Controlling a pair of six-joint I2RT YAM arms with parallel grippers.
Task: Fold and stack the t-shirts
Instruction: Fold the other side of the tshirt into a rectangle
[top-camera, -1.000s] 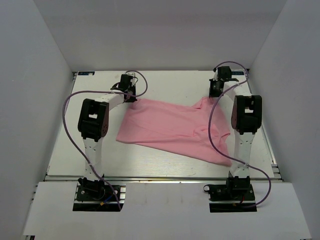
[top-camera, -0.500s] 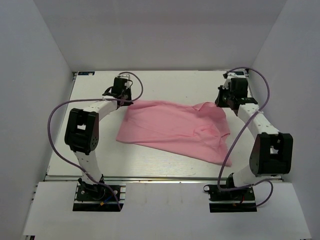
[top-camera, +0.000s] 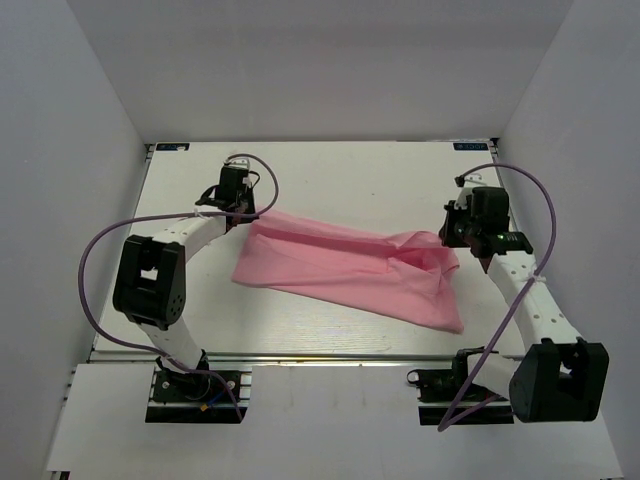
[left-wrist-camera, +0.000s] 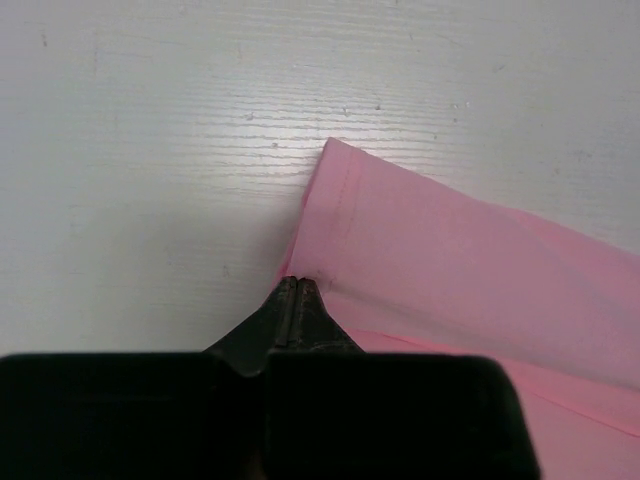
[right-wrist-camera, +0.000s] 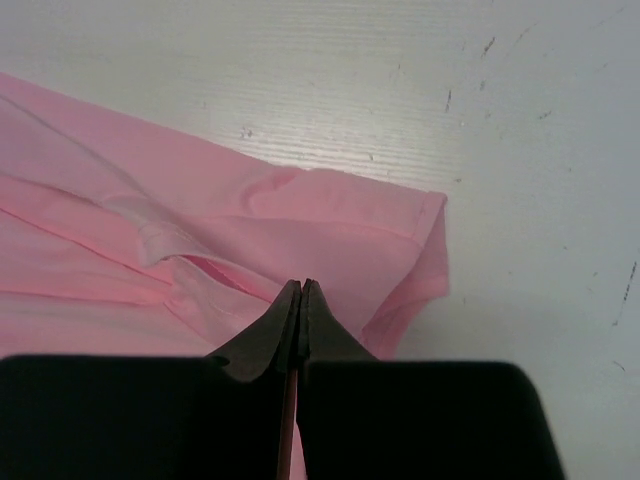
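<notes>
1. Since one second ago, both grippers have been drawn back from the far side of the table (top-camera: 330, 170) toward the arm bases. The far edge of the t-shirt (top-camera: 350, 270) has been carried with them, so the cloth is now seen as a narrower band.
2. The left gripper (left-wrist-camera: 297, 285) is seen with its jaws pressed together on a fold of the pink fabric. A hemmed corner lies just beyond the tips and a little to their right. Bare white table is seen to their left.
3. The right gripper (right-wrist-camera: 301, 287) is also clamped on the t-shirt, and a thin pink strip is visible between its jaws. A hemmed edge is spread just ahead of the tips and to their right, and more folds are seen to their left.
4. From above, the t-shirt is held between the two grippers. The rest of it lies on the table on their near side.
</notes>
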